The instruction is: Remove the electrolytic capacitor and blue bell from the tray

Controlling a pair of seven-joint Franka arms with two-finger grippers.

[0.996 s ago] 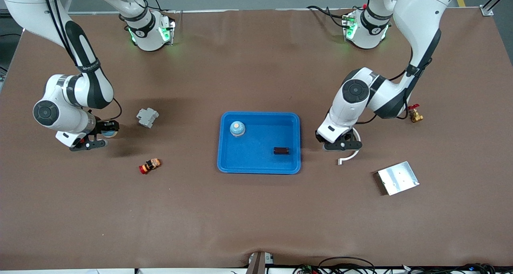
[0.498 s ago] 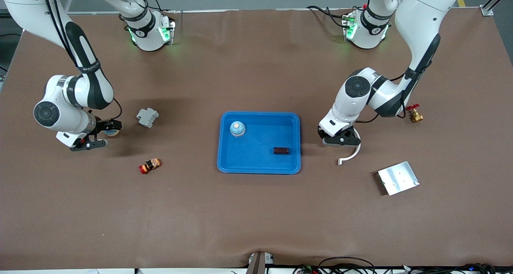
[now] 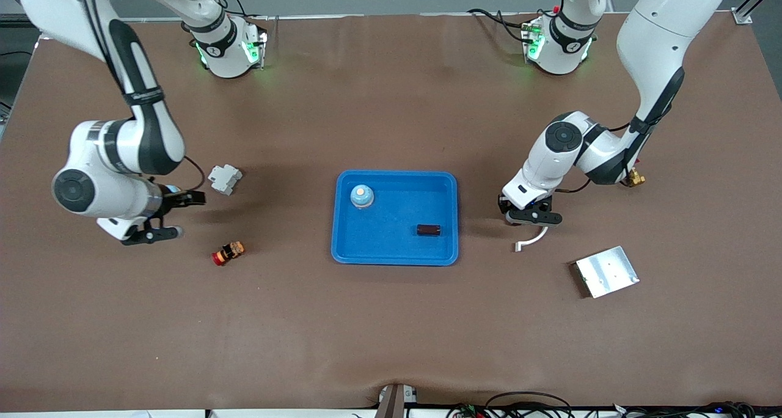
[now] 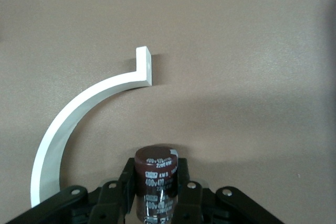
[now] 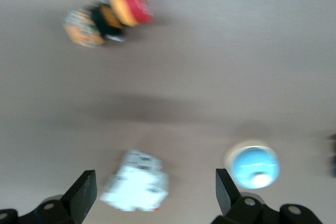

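High front camera facing both arm bases, each wrist camera looking down close over the table (image 3: 391, 320)

My left gripper (image 4: 157, 203) covers the capacitor's (image 4: 156, 174) lower end; my right wrist view blurs the bell (image 5: 253, 164).

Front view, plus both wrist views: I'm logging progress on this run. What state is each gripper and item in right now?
left gripper: shut on the held capacitor, over the white curved piece
right gripper: open, gripping nothing
table bell: upright on the table under the right gripper
tray bell: upright in the blue tray
tray capacitor: lying on its side in the blue tray
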